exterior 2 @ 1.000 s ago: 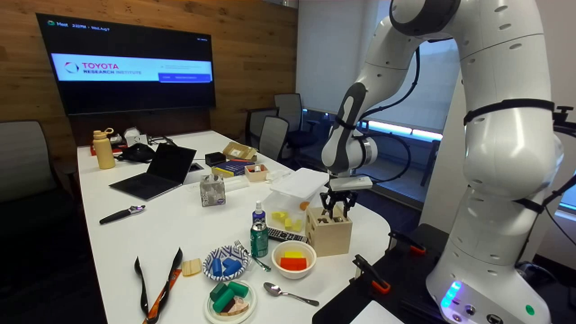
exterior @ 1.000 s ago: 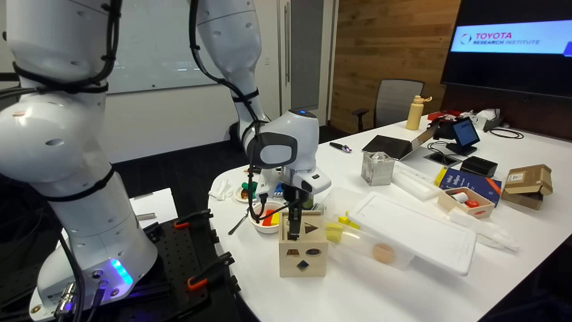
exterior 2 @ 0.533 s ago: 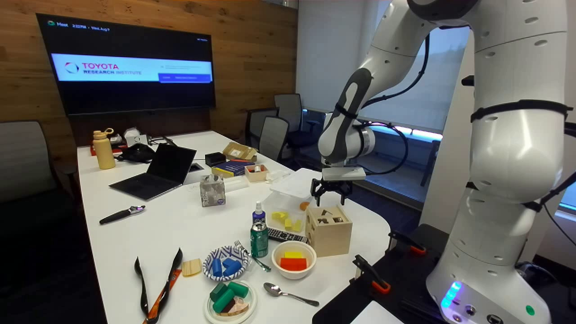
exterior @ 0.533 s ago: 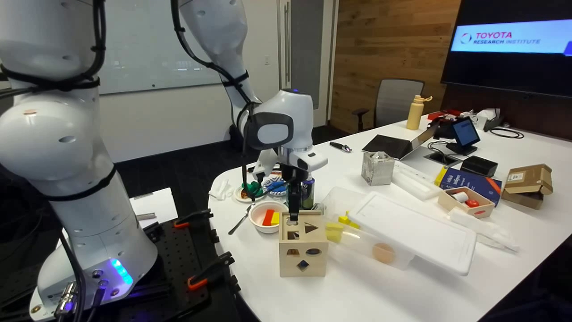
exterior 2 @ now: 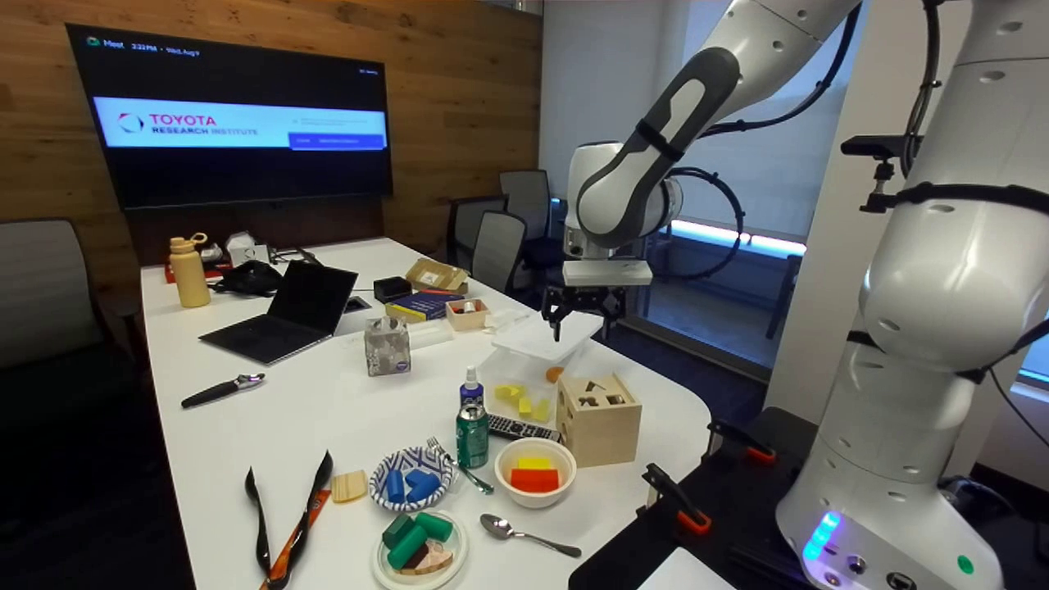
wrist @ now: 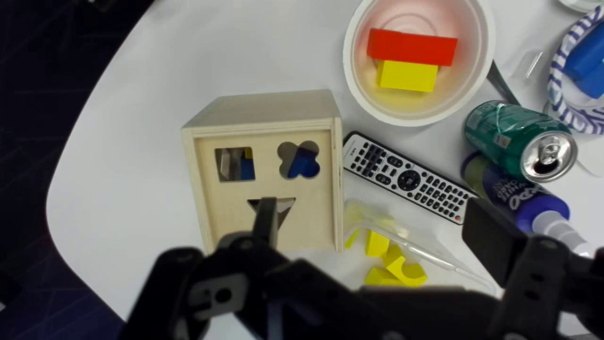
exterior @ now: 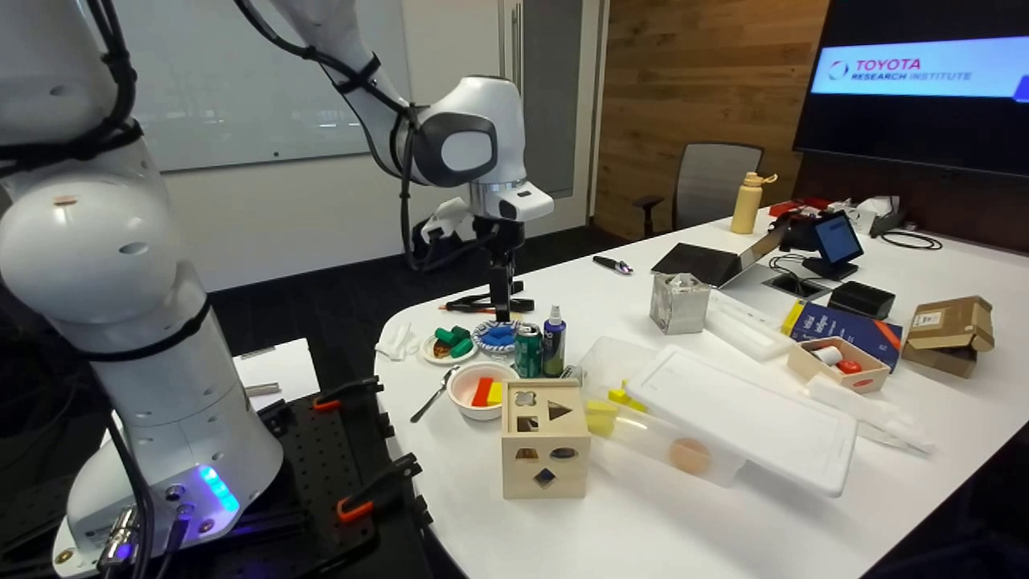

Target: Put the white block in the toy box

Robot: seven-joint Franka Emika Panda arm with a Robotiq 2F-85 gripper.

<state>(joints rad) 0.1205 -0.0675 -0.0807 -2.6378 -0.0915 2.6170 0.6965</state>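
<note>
The toy box (wrist: 222, 208), a light-wood cube with shaped holes, stands upright on the table beside the clear container in both exterior views. Through its holes in the wrist view show a blue piece (wrist: 304, 163) and pale pieces; whether one of them is the white block I cannot tell, and nowhere else can I make it out for certain. High above the table, apart from the toy box (exterior 2: 602, 434), hangs my gripper (exterior 2: 582, 334). Its fingers (wrist: 267, 212) are spread wide with nothing between them.
Beside the toy box stand a bowl (exterior 2: 500, 490) with red and yellow blocks, a green can (exterior 2: 472, 442), a spray bottle (exterior 2: 471, 385) and a remote (wrist: 408, 179). A clear container (exterior: 643, 430) with yellow blocks carries a tilted white lid (exterior: 748, 418).
One second ago the fingers were at the toy box's top, closer together. They have since spread apart, and the gripper has risen well clear and drawn away. The toy box has stayed put.
</note>
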